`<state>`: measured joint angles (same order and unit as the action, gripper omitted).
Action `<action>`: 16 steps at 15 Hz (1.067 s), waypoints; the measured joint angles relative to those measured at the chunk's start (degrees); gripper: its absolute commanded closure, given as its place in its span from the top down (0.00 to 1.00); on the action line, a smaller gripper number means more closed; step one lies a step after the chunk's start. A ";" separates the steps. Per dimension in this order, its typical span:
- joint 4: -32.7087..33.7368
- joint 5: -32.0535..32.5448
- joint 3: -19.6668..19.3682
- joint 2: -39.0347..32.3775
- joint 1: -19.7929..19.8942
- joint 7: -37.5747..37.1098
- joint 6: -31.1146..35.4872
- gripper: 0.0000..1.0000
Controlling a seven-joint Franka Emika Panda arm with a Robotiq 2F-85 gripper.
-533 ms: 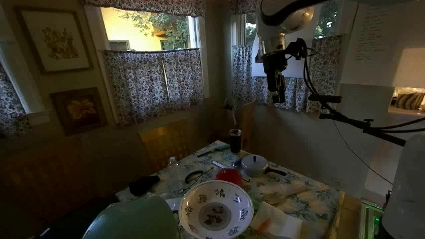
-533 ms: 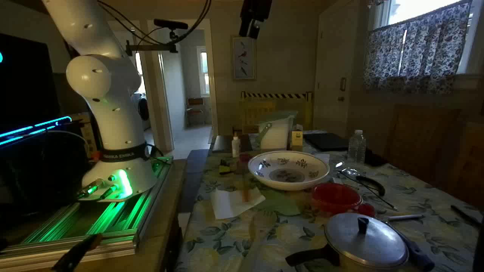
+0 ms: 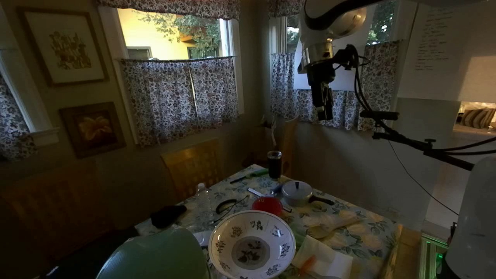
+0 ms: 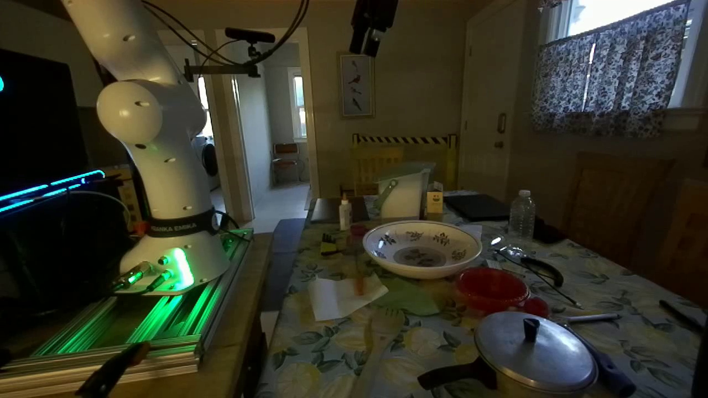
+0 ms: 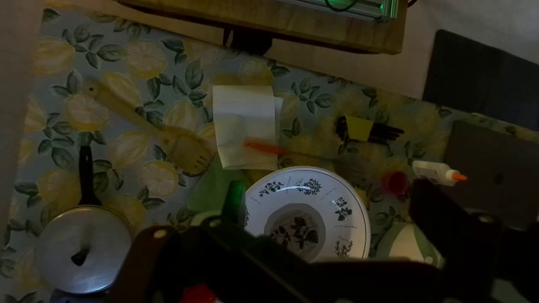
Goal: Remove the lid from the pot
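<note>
The table (image 4: 307,359) lies well below the jaws, and the large patterned bowl (image 5: 297,229) shows in the gap between them in the wrist view. A straight descent could bring the gripper (image 5: 328,197) onto that bowl, so sideways travel seems needed first. The pot (image 3: 296,201) stands far below the jaws and off to their left in the wrist view; it could slide or tip if they come in off-centre, or rise along with its lid (image 4: 545,362) if the two stick. The lid is on the pot, and a slanting pull might scrape it sideways or let it drop. The red bowl (image 4: 491,287), also below the jaws and near the pot, may be knocked by a low approach. The knob (image 4: 531,330) on the lid looks narrow and smooth, so a poorly aligned grasp might slip, and the dim light could make depth hard to judge.

The arm (image 4: 160,152) rises past the top of an exterior view, and the gripper hangs high over the table, pointing down with a slight tilt in both exterior views. Its fingers (image 5: 233,206) are spread wide with nothing held between them, well apart from the lid.
</note>
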<state>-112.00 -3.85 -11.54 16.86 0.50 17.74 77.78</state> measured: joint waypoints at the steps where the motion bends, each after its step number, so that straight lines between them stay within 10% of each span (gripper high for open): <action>1: 0.00 0.00 0.00 0.00 0.00 0.00 0.00 1.00; 4: -0.57 0.66 0.45 -0.13 0.78 -0.93 4.89 1.00; 16: -5.21 9.25 -0.81 -20.37 9.41 -7.83 59.04 1.00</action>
<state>-117.20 5.40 -12.35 -3.52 9.91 9.91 136.83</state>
